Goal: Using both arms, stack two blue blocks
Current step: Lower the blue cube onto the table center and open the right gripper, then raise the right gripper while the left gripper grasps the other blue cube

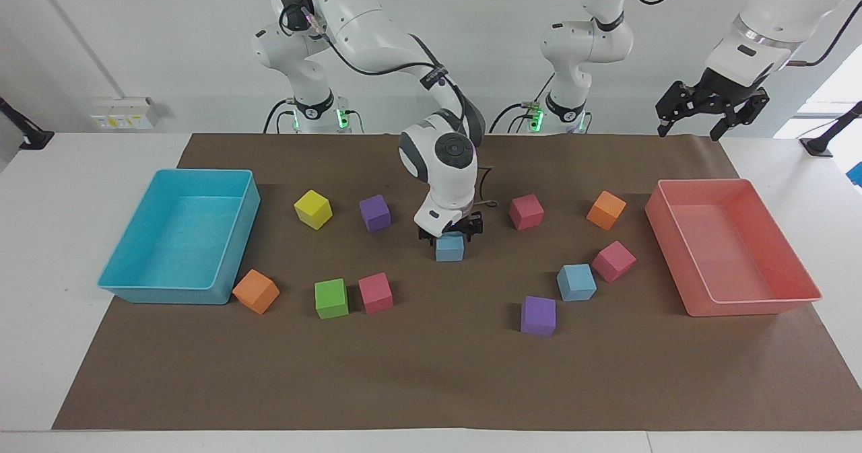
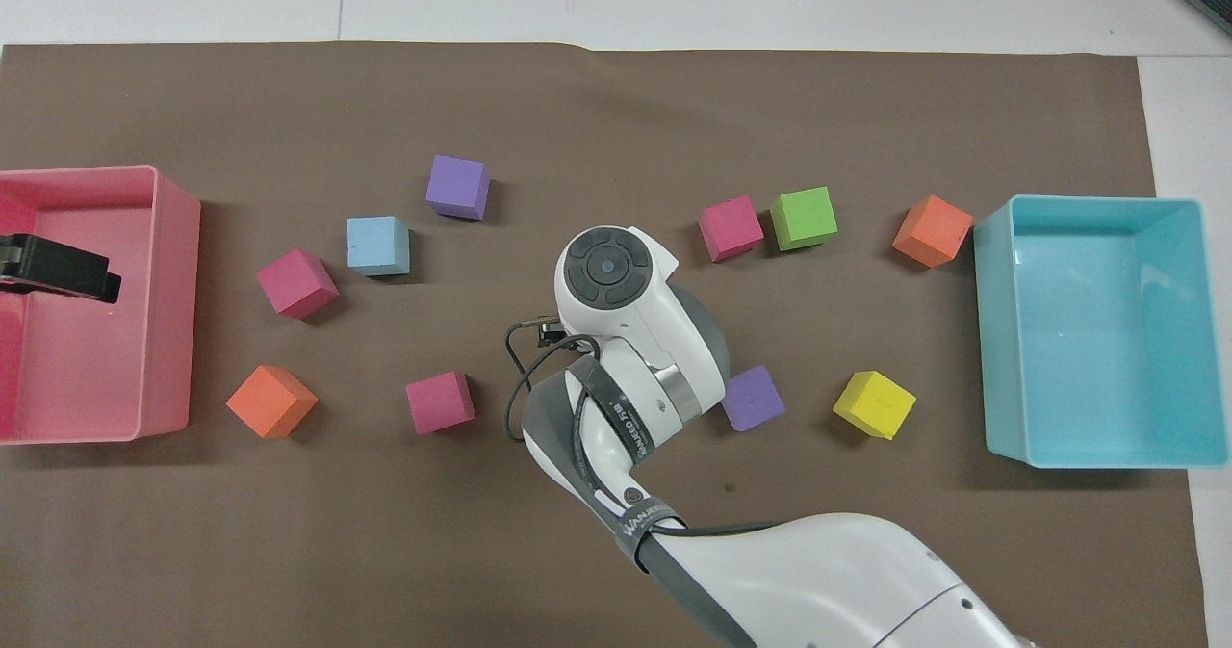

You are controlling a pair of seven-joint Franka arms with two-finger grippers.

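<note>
The left gripper [image 1: 711,113], black with two fingers spread open and empty, is held up in the air over the pink plastic tray [image 1: 801,285] at the left arm's end of the table (this arm waits). The right gripper [image 1: 450,232] is seen letting go of a light sky-blue foam cube [image 1: 450,248] over the middle of the brown paper mat [image 1: 431,386]. Farther from the robots, a second sky-blue foam cube [image 1: 576,283] is found resting on the mat beside a magenta foam cube [image 1: 613,260]
</note>
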